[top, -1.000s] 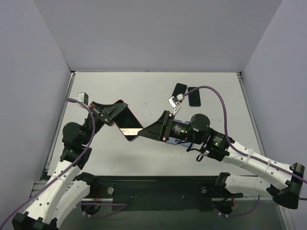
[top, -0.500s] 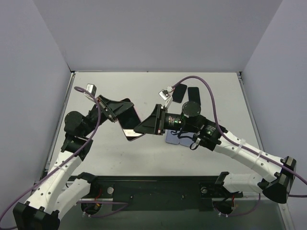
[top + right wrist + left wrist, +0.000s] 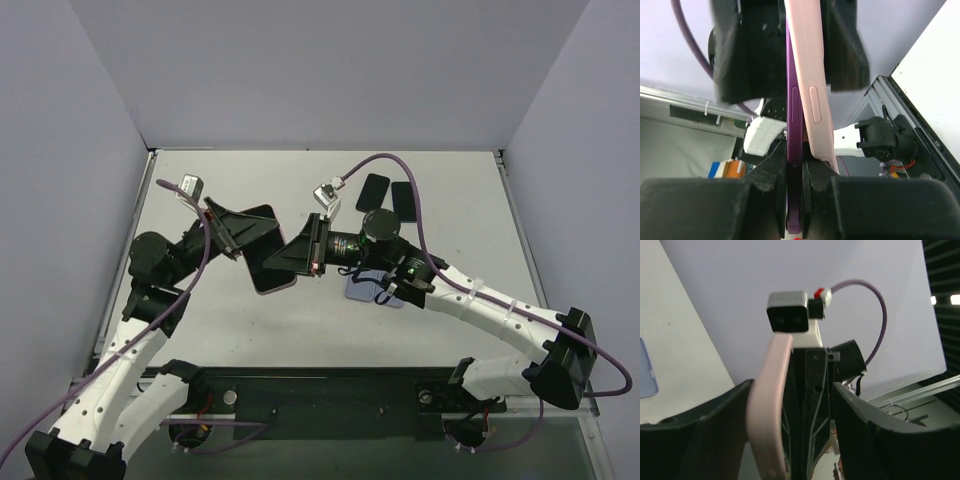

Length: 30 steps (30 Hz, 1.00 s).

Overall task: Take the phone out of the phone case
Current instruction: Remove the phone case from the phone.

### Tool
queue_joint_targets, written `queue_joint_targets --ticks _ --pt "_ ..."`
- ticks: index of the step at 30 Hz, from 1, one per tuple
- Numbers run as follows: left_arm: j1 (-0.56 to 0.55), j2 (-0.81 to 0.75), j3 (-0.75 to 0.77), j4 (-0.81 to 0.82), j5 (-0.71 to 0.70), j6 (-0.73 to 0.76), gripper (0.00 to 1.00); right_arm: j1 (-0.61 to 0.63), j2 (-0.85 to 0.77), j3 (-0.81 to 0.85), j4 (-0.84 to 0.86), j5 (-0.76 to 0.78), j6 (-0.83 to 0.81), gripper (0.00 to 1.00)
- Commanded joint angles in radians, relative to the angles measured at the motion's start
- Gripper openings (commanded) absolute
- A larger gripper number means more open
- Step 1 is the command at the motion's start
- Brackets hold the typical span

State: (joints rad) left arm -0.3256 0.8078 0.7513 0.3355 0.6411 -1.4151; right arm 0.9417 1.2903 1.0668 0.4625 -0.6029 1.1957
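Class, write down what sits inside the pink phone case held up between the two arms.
A purple phone sits inside the pink case. Its side edge shows beside the case where the right claw pinches it. The case covers the phone's back.

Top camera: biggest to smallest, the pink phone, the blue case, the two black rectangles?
1. pink phone, held up nearer the camera.
2. blue case, partly hidden, so unsure.
3. left black rectangle and right black rectangle look alike.
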Motion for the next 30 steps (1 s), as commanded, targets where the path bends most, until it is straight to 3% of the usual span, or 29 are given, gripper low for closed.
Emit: queue_joint_targets --ticks 1,4,7,10,12,18,25,30 --pt "-0.012 -0.104 0.059 -0.065 0.004 0.106 0.77 -0.023 0.001 -0.024 0.205 0.065 0.122 0.00" --pt "-0.006 -0.183 0.098 -0.232 -0.081 0.246 0.79 -0.049 -0.023 -0.053 0.295 0.049 0.189 0.00" --pt "-0.007 -0.293 0.141 -0.499 -0.295 0.410 0.82 -0.072 -0.043 -0.083 0.334 0.035 0.232 0.00" --pt "-0.007 -0.370 0.138 -0.576 -0.417 0.464 0.76 -0.099 -0.062 -0.090 0.334 0.028 0.239 0.00" --pt "-0.007 -0.377 0.129 -0.592 -0.388 0.466 0.74 -0.112 -0.066 -0.084 0.335 0.019 0.242 0.00" --pt "-0.007 -0.331 0.037 -0.391 -0.204 0.331 0.74 -0.156 -0.075 -0.083 0.340 0.009 0.251 0.00" --pt "-0.009 -0.306 -0.043 -0.279 -0.152 0.262 0.68 -0.172 -0.075 -0.094 0.401 0.017 0.292 0.00" --pt "-0.013 -0.274 -0.053 -0.236 -0.115 0.246 0.75 -0.170 -0.072 -0.096 0.404 0.018 0.294 0.00"
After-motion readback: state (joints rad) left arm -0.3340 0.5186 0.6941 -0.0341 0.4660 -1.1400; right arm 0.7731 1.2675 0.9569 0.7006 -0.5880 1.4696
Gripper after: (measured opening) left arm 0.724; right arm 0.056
